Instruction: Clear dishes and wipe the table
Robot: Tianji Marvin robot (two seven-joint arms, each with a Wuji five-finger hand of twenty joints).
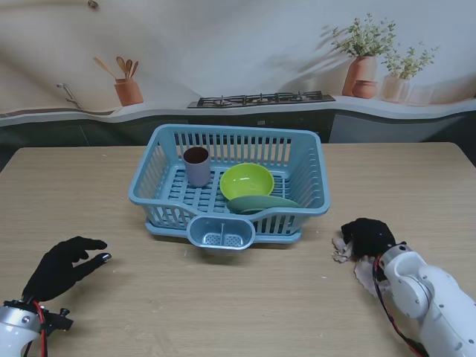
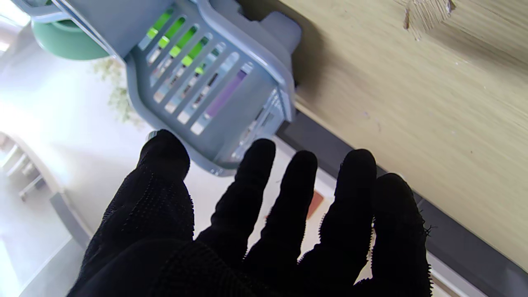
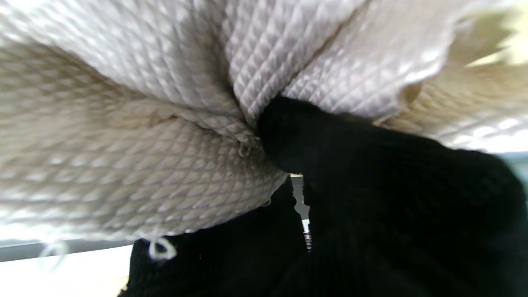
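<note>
A light blue dish basket (image 1: 152, 178) stands mid-table and holds a mauve cup (image 1: 197, 166), a lime bowl (image 1: 247, 181) and a green plate (image 1: 264, 203). My right hand (image 1: 367, 236), in a black glove, rests on the table right of the basket, shut on a white quilted cloth (image 1: 342, 250). In the right wrist view the cloth (image 3: 123, 123) bunches against my fingers (image 3: 313, 140) and fills the picture. My left hand (image 1: 63, 265) hovers open near the table's near left, fingers spread. The left wrist view has its fingers (image 2: 255, 181) pointing toward the basket (image 2: 231, 95).
A small cutlery pocket (image 1: 221, 233) juts from the basket's near side. Behind the table's far edge runs a dark counter with a printed kitchen backdrop. Bare wood lies between my two hands.
</note>
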